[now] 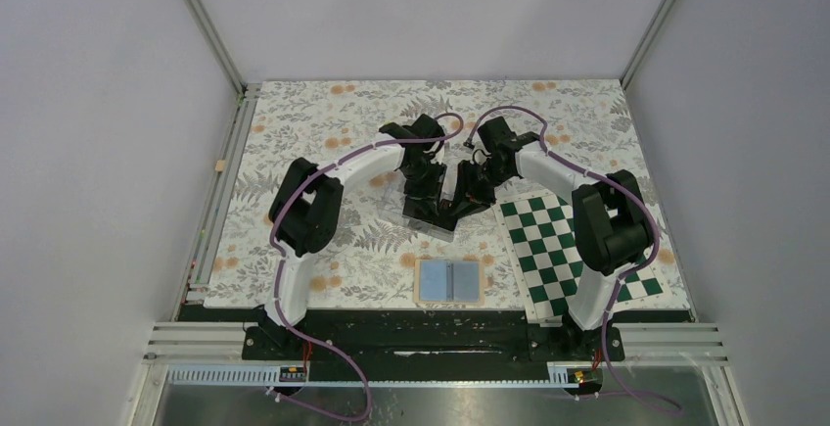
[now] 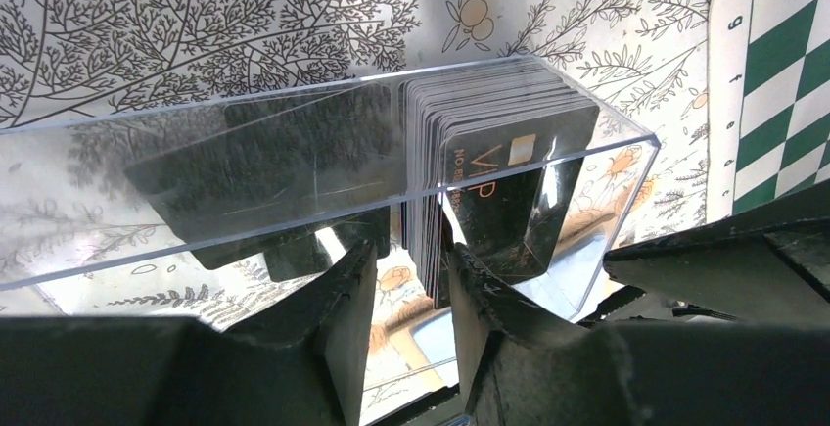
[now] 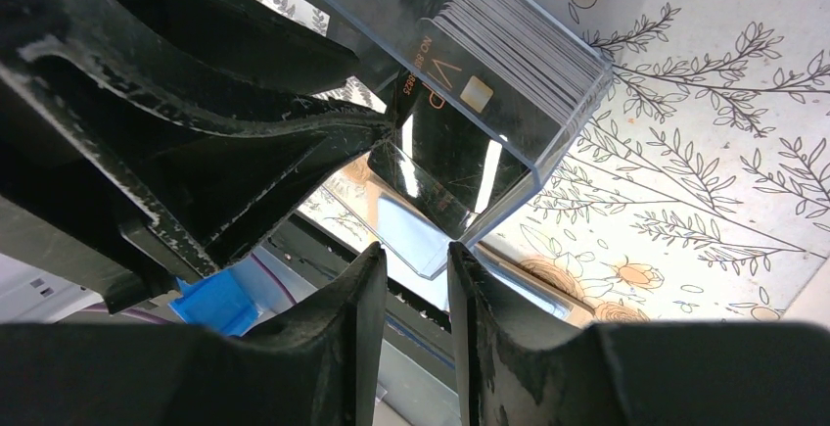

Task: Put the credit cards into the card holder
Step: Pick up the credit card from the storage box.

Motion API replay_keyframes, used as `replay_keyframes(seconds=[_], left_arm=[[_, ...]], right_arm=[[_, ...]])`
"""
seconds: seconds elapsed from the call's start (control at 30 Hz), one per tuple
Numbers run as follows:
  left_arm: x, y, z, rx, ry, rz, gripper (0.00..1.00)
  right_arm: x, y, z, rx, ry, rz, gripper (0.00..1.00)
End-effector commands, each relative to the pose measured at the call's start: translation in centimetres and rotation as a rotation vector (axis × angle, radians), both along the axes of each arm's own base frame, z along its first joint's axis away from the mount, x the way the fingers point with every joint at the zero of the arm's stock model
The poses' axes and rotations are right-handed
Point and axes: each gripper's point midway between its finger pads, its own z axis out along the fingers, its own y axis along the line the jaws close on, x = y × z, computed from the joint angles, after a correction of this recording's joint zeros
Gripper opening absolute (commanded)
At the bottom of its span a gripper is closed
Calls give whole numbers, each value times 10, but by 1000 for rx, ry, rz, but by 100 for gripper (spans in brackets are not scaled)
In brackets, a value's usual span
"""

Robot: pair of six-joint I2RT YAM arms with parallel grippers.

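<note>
Top view: the clear case [image 1: 431,214] is seen mid-table. The card holder [image 1: 448,282] is laid open, blue side up, nearer the bases than the case and close to it. No card is seen in it yet. A checkerboard [image 1: 548,240] is spread on the case's right-arm side.

Left wrist: the credit cards [image 2: 509,152] are packed upright at one end of the case. The left gripper [image 2: 413,274] is set with jaws narrowly parted, stack edge approx. in the gap; a grip can't be confirmed. Risk: several cards could get pinched together, being packed so tight.

Right wrist: the right gripper [image 3: 416,255] is held nearly closed at the case's corner; any hold can't be told. Unsteadied, the case could be dragged or tipped.
</note>
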Motion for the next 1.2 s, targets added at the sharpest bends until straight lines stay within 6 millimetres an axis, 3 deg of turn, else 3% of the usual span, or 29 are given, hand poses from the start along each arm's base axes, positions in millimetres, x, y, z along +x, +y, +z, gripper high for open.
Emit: replay_keyframes(seconds=[0.0, 0.2, 0.53, 0.77, 0.93, 1.17], left_arm=[[13, -6, 13, -13, -56, -12, 32], [11, -8, 9, -19, -44, -16, 20], [7, -19, 10, -42, -33, -38, 9], [5, -24, 10, -49, -31, -46, 9], [11, -22, 23, -42, -78, -28, 10], [21, -10, 42, -5, -160, 26, 25]], right_arm=[[-2, 2, 10, 28, -12, 3, 36], [-2, 3, 10, 29, -11, 4, 36], [-3, 3, 9, 30, -6, 6, 36], [-4, 3, 8, 31, -2, 8, 36], [-4, 3, 8, 32, -2, 9, 36], [-4, 3, 8, 32, -1, 9, 36]])
